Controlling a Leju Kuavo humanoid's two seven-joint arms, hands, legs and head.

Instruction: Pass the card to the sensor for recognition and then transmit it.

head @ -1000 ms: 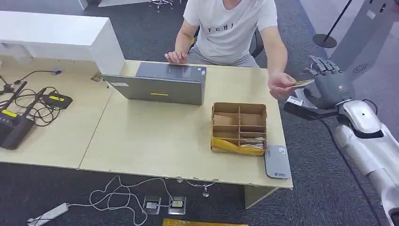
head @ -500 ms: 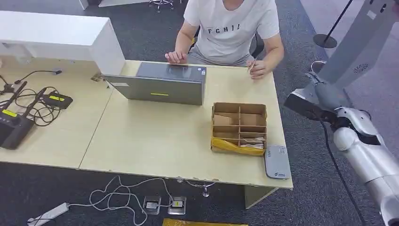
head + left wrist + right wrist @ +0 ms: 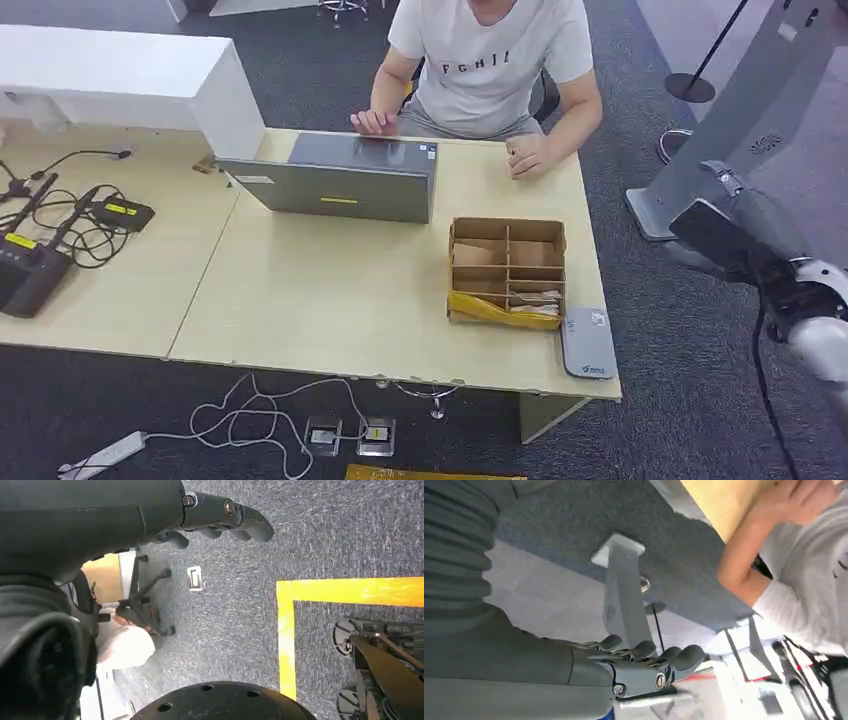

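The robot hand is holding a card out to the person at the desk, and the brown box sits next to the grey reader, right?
Not quite. The right robot hand holds nothing, as the right wrist view shows. The brown box does sit beside the grey reader.

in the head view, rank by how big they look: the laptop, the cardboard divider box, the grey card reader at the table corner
Largest to smallest as they appear in the head view:
1. laptop, clearly the widest.
2. cardboard divider box.
3. grey card reader, the smallest, though it lies nearest the camera.
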